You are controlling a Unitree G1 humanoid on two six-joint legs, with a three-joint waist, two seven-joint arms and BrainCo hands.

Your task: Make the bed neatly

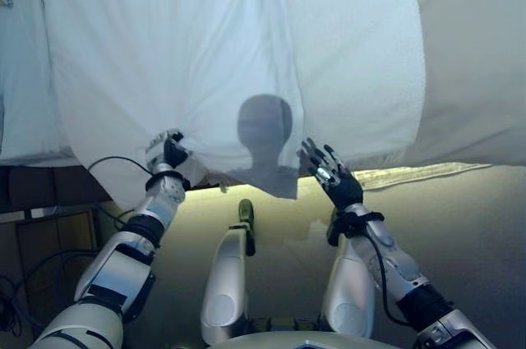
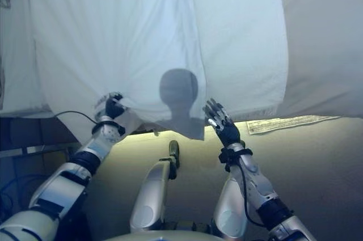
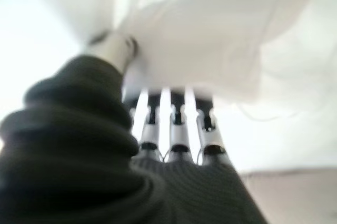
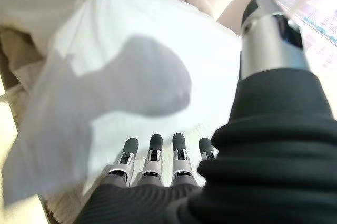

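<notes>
Robot hand on the left [image 1: 168,152] is clenched on the hem of the white sheet [image 1: 238,61], its fingers buried in bunched cloth, wrist raised at the bed's near edge. The right robot hand [image 1: 327,170] hangs released, fingers spread and straight, just short of the hem, holding nothing. That sheet drapes over the bed [image 1: 477,78] and spills past its edge toward the floor. It looks light, limp and a little slippery, so it should crease and slide readily; the hem near each corner seems the best place to pinch.
</notes>
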